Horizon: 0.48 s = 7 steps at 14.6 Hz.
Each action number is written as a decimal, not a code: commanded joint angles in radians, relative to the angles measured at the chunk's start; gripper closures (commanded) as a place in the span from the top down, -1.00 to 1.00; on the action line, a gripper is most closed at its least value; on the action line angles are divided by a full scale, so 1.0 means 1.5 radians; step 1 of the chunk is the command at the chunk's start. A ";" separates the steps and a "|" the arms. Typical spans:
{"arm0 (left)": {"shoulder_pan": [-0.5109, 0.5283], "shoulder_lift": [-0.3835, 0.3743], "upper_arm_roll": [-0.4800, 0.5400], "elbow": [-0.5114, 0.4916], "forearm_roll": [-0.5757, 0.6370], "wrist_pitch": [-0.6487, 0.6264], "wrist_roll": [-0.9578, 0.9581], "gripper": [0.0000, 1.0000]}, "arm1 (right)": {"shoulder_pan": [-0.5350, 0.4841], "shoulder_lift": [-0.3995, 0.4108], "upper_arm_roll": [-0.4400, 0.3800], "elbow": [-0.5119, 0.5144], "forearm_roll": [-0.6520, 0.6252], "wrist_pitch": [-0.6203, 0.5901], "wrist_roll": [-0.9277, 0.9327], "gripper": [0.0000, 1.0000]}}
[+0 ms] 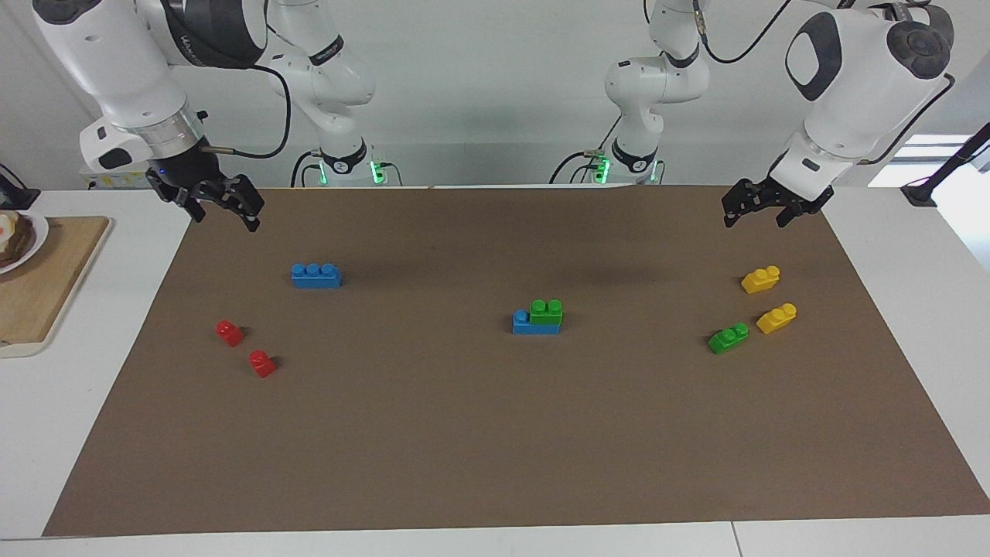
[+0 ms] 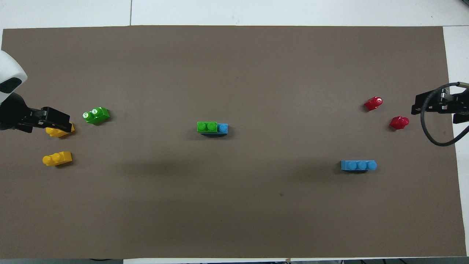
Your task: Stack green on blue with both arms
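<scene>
A green brick (image 1: 547,311) sits stacked on a blue brick (image 1: 534,322) mid-mat, covering two studs, well apart from both grippers. The left gripper (image 1: 773,207) hangs raised at its own end of the brown mat (image 1: 464,433), fingers spread; the right gripper (image 1: 220,203) hangs raised at its end, fingers spread. The mat lies on a white table (image 1: 85,402) before a white wall. The overhead view shows the left gripper over a yellow brick (image 2: 58,131); the facing view shows it raised clear.
</scene>
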 commanded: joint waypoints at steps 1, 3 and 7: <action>0.002 -0.017 0.002 -0.008 0.014 -0.004 0.002 1.00 | -0.007 -0.014 0.006 -0.011 -0.013 -0.007 -0.016 1.00; 0.001 -0.016 0.001 -0.002 0.015 -0.001 0.001 1.00 | -0.006 -0.014 0.006 -0.010 -0.013 -0.007 -0.016 1.00; 0.000 -0.025 -0.001 -0.010 0.014 0.001 0.000 1.00 | -0.006 -0.014 0.006 -0.011 -0.013 -0.007 -0.016 1.00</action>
